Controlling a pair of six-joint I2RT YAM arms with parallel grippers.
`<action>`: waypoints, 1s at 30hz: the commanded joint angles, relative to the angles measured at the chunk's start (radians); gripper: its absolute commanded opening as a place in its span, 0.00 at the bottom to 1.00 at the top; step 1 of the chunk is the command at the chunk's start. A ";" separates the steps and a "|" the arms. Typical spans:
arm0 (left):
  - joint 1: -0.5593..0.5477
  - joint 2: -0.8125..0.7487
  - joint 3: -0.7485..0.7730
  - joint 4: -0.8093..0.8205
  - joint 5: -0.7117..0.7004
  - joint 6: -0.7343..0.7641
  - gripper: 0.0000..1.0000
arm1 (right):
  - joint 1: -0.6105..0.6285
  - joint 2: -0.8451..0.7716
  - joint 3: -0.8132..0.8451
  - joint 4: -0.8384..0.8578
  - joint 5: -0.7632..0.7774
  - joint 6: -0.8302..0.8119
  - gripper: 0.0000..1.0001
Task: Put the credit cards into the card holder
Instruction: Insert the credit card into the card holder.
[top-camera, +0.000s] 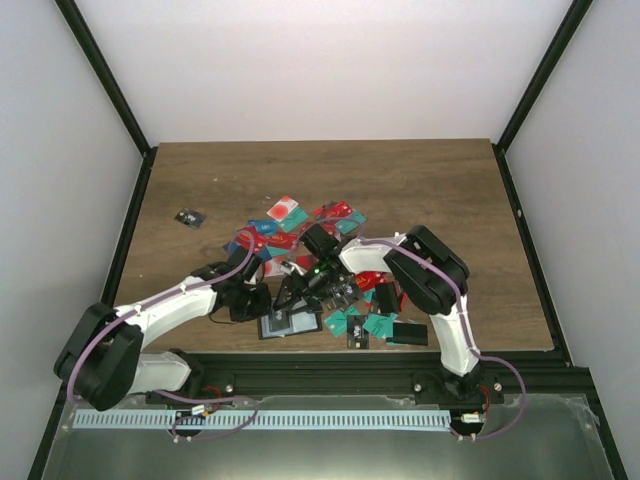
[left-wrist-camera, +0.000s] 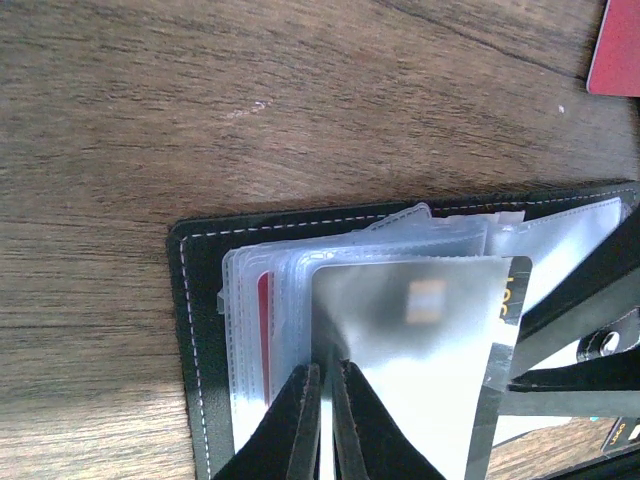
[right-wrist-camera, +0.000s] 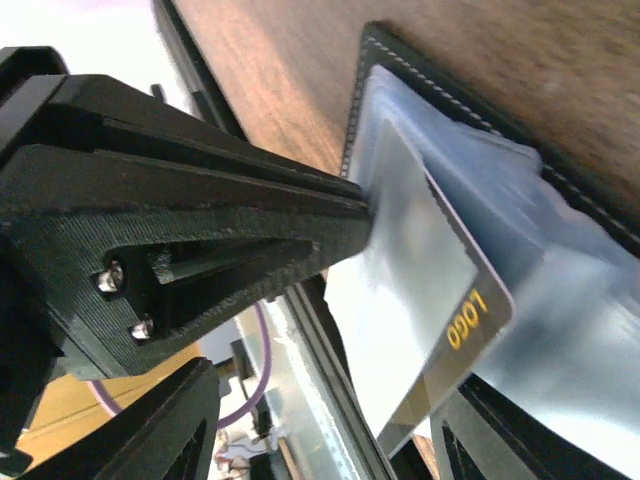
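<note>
The card holder (top-camera: 290, 325) lies open near the table's front edge, a black cover (left-wrist-camera: 195, 330) with white stitching and clear pockets. My left gripper (left-wrist-camera: 325, 380) is shut on the edge of one clear pocket, holding it up. A silver credit card (right-wrist-camera: 465, 320) printed with "LOGO" sits partly inside that pocket, one end sticking out. My right gripper (right-wrist-camera: 330, 400) is open, its fingers wide on either side of that end and not touching it. A red card (left-wrist-camera: 264, 330) shows in another pocket. Loose credit cards (top-camera: 290, 215) lie heaped behind the holder.
More teal cards (top-camera: 380, 325) and a flat black case (top-camera: 408, 335) lie right of the holder. A small black item (top-camera: 189, 218) sits alone at the left. A red card (left-wrist-camera: 615, 50) lies beyond the holder. The front rail (top-camera: 330, 365) runs just below.
</note>
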 joint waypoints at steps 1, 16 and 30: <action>-0.001 0.011 -0.039 -0.067 -0.073 0.014 0.07 | -0.002 -0.068 0.032 -0.186 0.160 -0.074 0.60; -0.003 -0.017 -0.041 -0.062 -0.061 0.022 0.07 | 0.016 -0.143 0.090 -0.346 0.514 -0.124 0.10; -0.002 -0.085 -0.012 -0.091 -0.044 0.014 0.10 | 0.102 -0.061 0.164 -0.336 0.541 -0.059 0.01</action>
